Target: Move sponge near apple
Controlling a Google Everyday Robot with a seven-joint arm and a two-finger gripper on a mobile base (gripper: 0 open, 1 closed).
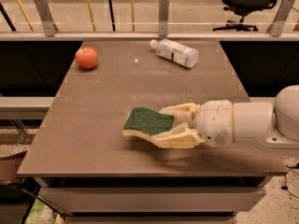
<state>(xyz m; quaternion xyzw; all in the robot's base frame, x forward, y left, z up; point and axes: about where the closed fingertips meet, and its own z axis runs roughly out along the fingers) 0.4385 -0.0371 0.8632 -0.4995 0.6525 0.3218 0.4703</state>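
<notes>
The sponge, dark green on top with a pale yellow layer below, is held just above the brown table near its front middle. My gripper reaches in from the right, and its cream fingers sit on either side of the sponge's right end, closed against it. The red-orange apple sits at the table's far left, well apart from the sponge.
A clear plastic bottle with a white label lies on its side at the far middle of the table. A railing with glass panels runs behind the table. An office chair stands far back on the right.
</notes>
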